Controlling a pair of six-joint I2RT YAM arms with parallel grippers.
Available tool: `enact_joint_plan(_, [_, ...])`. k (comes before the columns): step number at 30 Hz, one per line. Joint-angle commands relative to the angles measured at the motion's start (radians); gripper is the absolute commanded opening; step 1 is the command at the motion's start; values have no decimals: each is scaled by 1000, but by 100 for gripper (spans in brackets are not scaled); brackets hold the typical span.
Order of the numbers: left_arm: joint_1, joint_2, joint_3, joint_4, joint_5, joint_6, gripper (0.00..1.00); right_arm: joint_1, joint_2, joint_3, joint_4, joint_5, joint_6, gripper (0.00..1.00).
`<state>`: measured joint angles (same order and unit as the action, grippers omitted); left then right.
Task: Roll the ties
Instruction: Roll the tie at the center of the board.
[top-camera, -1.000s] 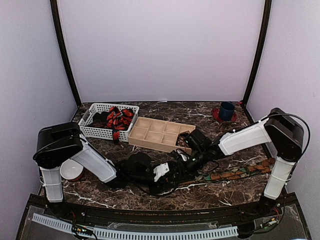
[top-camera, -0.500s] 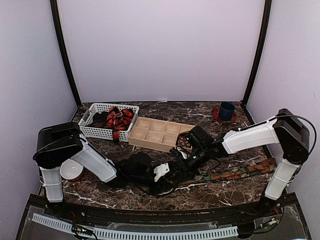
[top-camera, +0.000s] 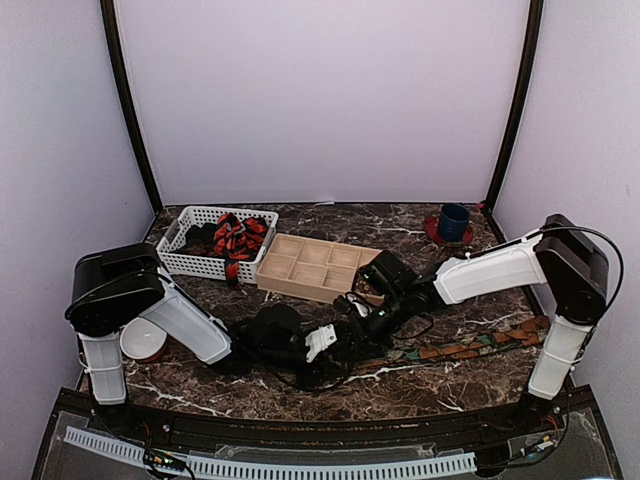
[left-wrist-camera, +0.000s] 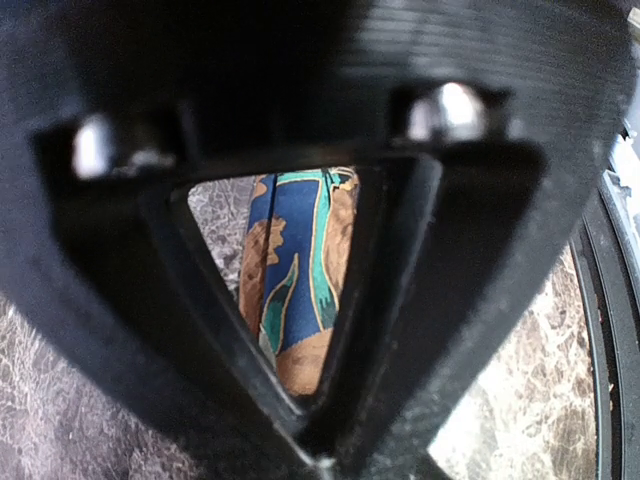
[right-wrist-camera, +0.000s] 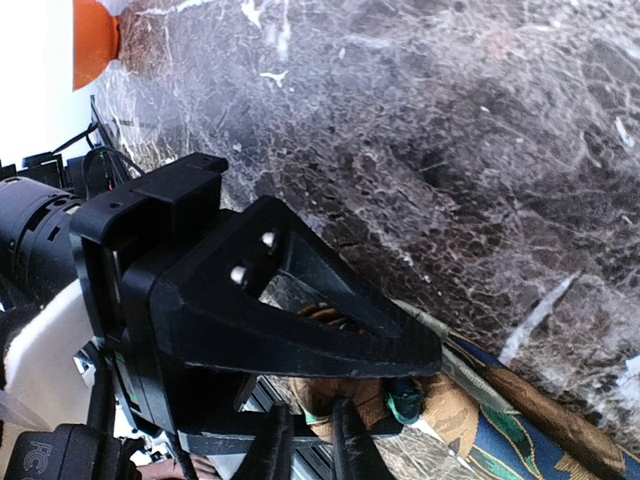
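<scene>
A brown-orange tie (top-camera: 470, 348) with blue and green patches lies along the front right of the marble table (top-camera: 430, 390). Its left end is wound into a small roll (left-wrist-camera: 295, 260). My left gripper (top-camera: 335, 352) is low at the table's middle and shut on that roll (right-wrist-camera: 365, 385); the fabric fills the narrow wedge between its black fingers (left-wrist-camera: 400, 300). My right gripper (top-camera: 368, 322) reaches in from the right, just beside the left one. In the right wrist view its two fingertips (right-wrist-camera: 341, 410) stand close together with the roll's edge between them, right gripper (right-wrist-camera: 311, 405) shut on it.
A white basket (top-camera: 200, 255) at the back left holds red-and-black striped ties (top-camera: 238, 238) and dark ones. Beside it sits a wooden compartment tray (top-camera: 315, 265). A white bowl (top-camera: 145, 342) lies by the left arm. A blue cup (top-camera: 453, 222) on a red saucer stands back right.
My right gripper's jaws have come together onto the roll's edge, and that arm has shifted slightly left. The left gripper has kept its hold and place.
</scene>
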<state>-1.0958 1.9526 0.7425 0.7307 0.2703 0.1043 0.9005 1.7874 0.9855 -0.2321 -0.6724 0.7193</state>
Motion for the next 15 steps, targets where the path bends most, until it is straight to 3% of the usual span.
enact_joint_plan(1, [-3, 23, -29, -185, -36, -4, 35, 35, 56, 7, -30, 60, -9, 12])
enact_joint_plan(5, [-3, 22, -32, -182, -34, -7, 35, 35, 44, -16, 3, 48, 3, 11])
enact_joint_plan(11, [-3, 22, -32, -176, -35, -25, 35, 32, -16, -92, 110, 33, 65, 24])
enact_joint_plan(15, [-3, 27, -32, -169, -34, -51, 35, 22, -61, -122, 136, 60, 97, 25])
